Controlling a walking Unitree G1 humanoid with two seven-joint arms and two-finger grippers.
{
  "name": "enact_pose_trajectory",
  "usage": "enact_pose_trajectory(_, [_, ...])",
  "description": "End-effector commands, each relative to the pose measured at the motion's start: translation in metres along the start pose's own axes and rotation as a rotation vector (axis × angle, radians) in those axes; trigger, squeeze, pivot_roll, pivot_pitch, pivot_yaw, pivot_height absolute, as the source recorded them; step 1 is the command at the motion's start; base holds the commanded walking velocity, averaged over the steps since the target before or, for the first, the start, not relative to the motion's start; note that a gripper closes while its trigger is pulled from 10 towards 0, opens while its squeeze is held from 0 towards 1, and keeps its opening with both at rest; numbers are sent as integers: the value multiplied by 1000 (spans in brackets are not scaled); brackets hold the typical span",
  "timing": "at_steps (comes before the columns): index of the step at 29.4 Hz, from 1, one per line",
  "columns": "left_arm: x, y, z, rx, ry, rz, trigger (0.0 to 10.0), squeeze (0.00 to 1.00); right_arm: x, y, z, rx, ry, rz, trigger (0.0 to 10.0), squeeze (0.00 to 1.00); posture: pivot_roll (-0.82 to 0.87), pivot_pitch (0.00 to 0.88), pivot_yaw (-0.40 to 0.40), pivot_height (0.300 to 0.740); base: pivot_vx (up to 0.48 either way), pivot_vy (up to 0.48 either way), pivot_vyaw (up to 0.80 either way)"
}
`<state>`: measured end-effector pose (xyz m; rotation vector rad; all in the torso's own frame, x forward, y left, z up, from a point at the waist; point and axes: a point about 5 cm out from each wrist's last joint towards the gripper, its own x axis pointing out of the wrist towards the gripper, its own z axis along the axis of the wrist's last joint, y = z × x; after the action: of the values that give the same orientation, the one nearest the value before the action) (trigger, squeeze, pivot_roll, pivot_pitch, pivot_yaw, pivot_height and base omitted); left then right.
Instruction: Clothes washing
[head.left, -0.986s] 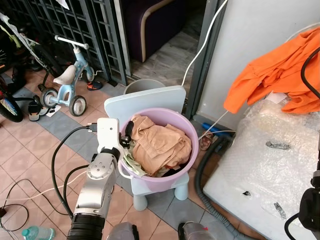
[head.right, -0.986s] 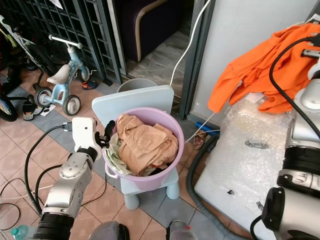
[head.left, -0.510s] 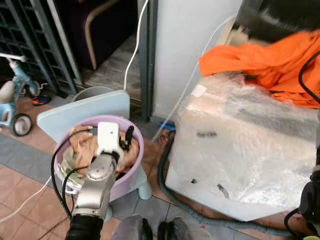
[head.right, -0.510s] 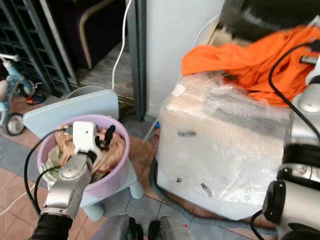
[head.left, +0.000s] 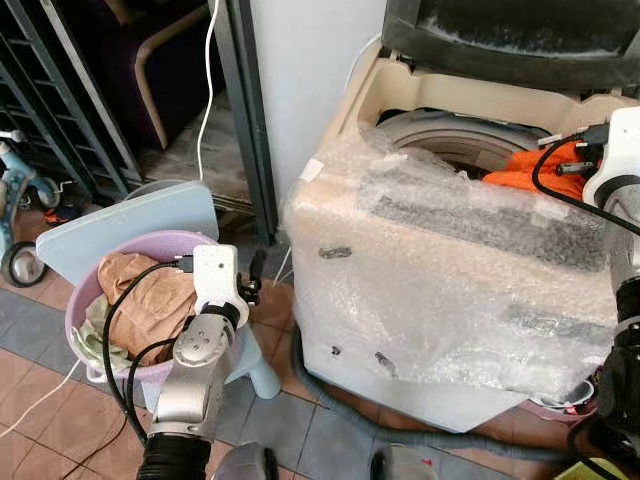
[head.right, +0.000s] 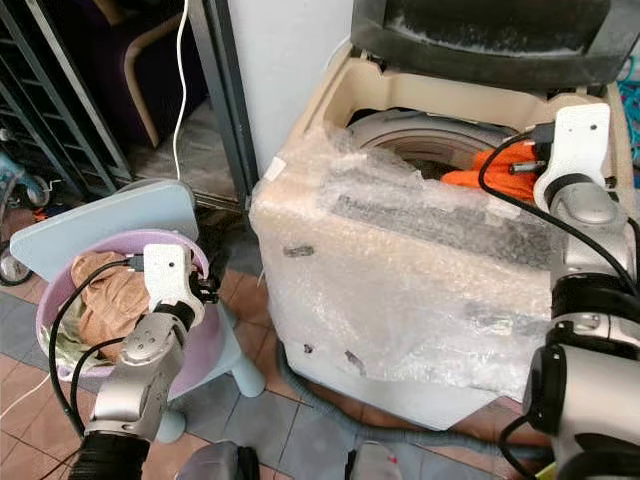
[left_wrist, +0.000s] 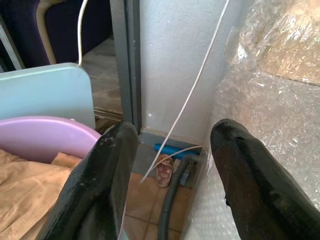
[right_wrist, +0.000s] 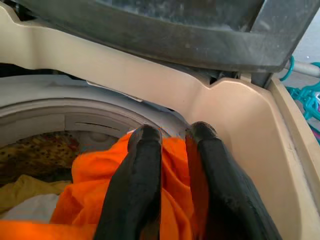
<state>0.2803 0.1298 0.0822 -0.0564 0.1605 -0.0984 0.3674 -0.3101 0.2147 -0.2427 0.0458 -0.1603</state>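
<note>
Over bubble-wrapped washer (head.left: 450, 260), crumpled orange garment (right_wrist: 100, 200)

Both head eyes look down on the washing machine (head.left: 450, 270) — sharing it and the basin (head.left: 85, 300) beside it; the left wrist camera faces its wrapped side closely; the right wrist camera peers into its drum (right_wrist: 60, 120).

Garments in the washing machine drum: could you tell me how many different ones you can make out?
4: the orange garment held by the right gripper over the drum, a brown-and-yellow patterned piece, a plain yellow piece and a white one below. More may lie hidden underneath.
</note>
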Motion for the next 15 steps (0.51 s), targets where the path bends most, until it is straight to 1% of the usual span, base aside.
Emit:
enact_pose_trajectory(1, [-1, 1, 1, 6, 3, 8, 10000, 0, 1, 2, 29, -12, -154, 20, 10000, 1000, -63, 54, 28, 740, 0, 0, 0])
enact_pose_trajectory(3, [-1, 1, 1, 5, 5, 8, 10000, 0, -1, 4, 44, -12, -268, 18, 10000, 1000, -66, 55, 29, 740, 0, 0, 0])
enact_pose_trajectory(4, [-1, 1, 1, 3, 6, 8, 10000, 0, -5, 9, 57, 19, -361, 44, 10000, 1000, -69, 57, 30, 740, 0, 0, 0])
enact_pose_trajectory(6, [-1, 1, 0, -1, 8, 12, 10000, 0, -8, 13, 64, 38, -410, 75, 10000, 1000, -72, 59, 32, 740, 0, 0, 0])
enact_pose_trajectory(7, [-1, 1, 1, -3, 9, 15, 10000, 0, -12, 21, 72, 78, -467, 124, 10000, 1000, -73, 61, 31, 740, 0, 0, 0])
enact_pose_trajectory(9, [-1, 2, 0, -6, 12, 18, 10000, 0, -16, 35, 79, 149, -497, 206, 10000, 1000, -77, 62, 32, 740, 0, 0, 0])
enact_pose_trajectory(10, [0, 2, 0, -7, 13, 20, 10000, 0, -17, 41, 80, 168, -503, 239, 10000, 1000, -77, 62, 32, 740, 0, 0, 0])
enact_pose_trajectory(11, [0, 2, -1, -9, 16, 23, 10000, 0, -24, 72, 77, 180, -487, 373, 10000, 0, -84, 63, 32, 740, 0, 0, 0])
enact_pose_trajectory(12, [0, 2, -1, -9, 17, 23, 10000, 0, -29, 88, 73, 179, -485, 427, 10000, 0, -84, 63, 32, 740, 0, 0, 0])
enact_pose_trajectory(13, [0, 2, -1, -9, 18, 23, 10000, 0, -33, 98, 71, 180, -485, 460, 10000, 0, -84, 63, 32, 740, 0, 0, 0])
enact_pose_trajectory(14, [1, 1, -1, -11, 18, 24, 10000, 0, -44, 122, 61, 140, -491, 536, 10000, 0, -82, 63, 29, 740, 0, 0, 0])
enact_pose_trajectory(15, [1, 1, 0, -11, 17, 25, 10000, 0, -51, 136, 55, 115, -490, 577, 10000, 0, -81, 63, 28, 740, 0, 0, 800])
